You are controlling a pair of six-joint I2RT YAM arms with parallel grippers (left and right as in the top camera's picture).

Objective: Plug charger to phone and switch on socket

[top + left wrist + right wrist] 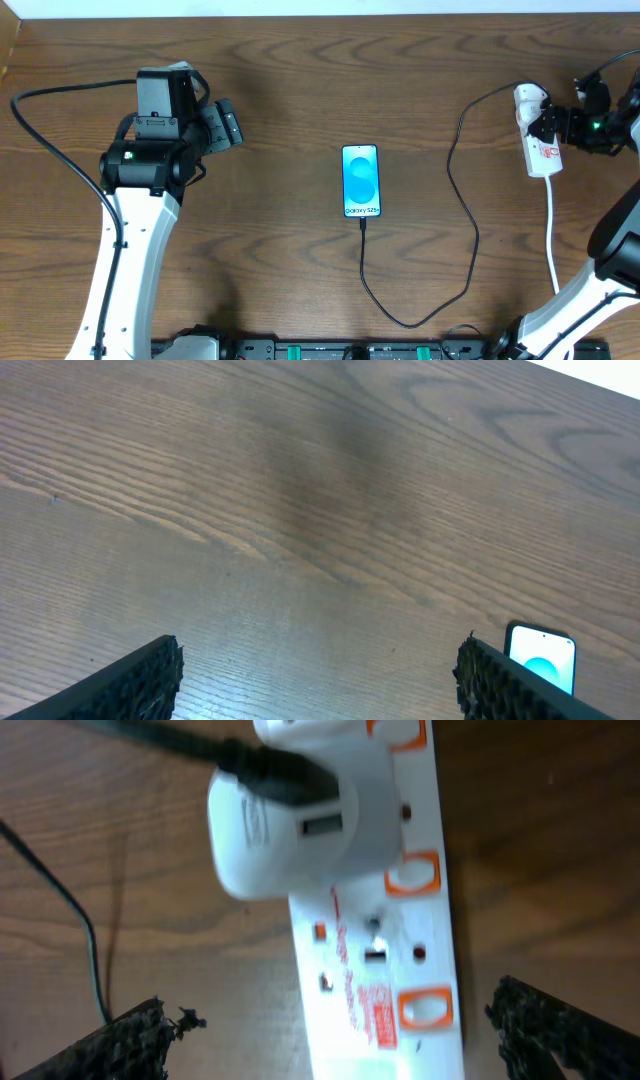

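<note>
The phone (361, 181) lies face up at mid-table, its blue screen lit; a corner also shows in the left wrist view (541, 657). The thin black charger cable (462, 215) runs from the phone's near end, loops along the front and rises to a white adapter (295, 820) plugged into the socket (540, 145), a white power strip with orange-red switches (424, 1008). My right gripper (335, 1030) is open just above the strip, a finger on each side. My left gripper (320, 675) is open and empty over bare wood, left of the phone.
The strip's white cord (553, 235) runs toward the front edge at right. Both arm bases stand at the front corners, and a black rail (330, 350) lines the front edge. The wooden table (280, 120) lies between the arms.
</note>
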